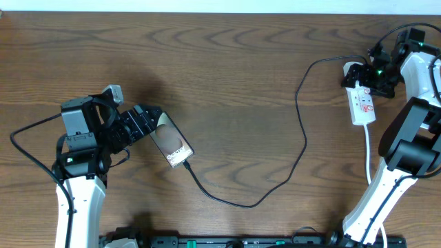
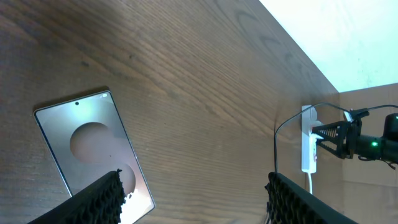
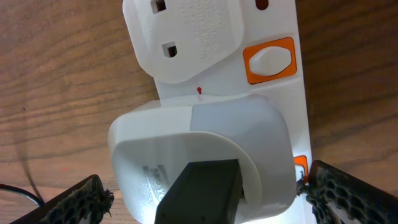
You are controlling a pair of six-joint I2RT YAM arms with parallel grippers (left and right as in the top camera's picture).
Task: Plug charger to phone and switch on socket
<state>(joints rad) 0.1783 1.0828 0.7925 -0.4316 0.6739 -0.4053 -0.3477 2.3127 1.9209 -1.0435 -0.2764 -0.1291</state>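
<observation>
**Both pincers apart, nothing clamped**

The left pincer stands with its jaws partly apart and grips nothing. The phone lies flat on the table just ahead of it, with its near end well below the fingertips. The charger leaves the phone's far end and loops across the wood to the socket. The right pincer hangs over the socket's end.

In the left wrist view the phone sits off to one side of the left pincer. One finger overlaps its near corner, but they do not touch. Bare wood fills the gap between the jaws. The socket shows far ahead.

The right wrist view alone gives the socket close up. The right pincer is spread wide on either side of a white adapter that carries the charger's black end, and no contact shows. Beyond it sits a second white plug, with an orange switch beside that. The switch's position is unclear.
</observation>
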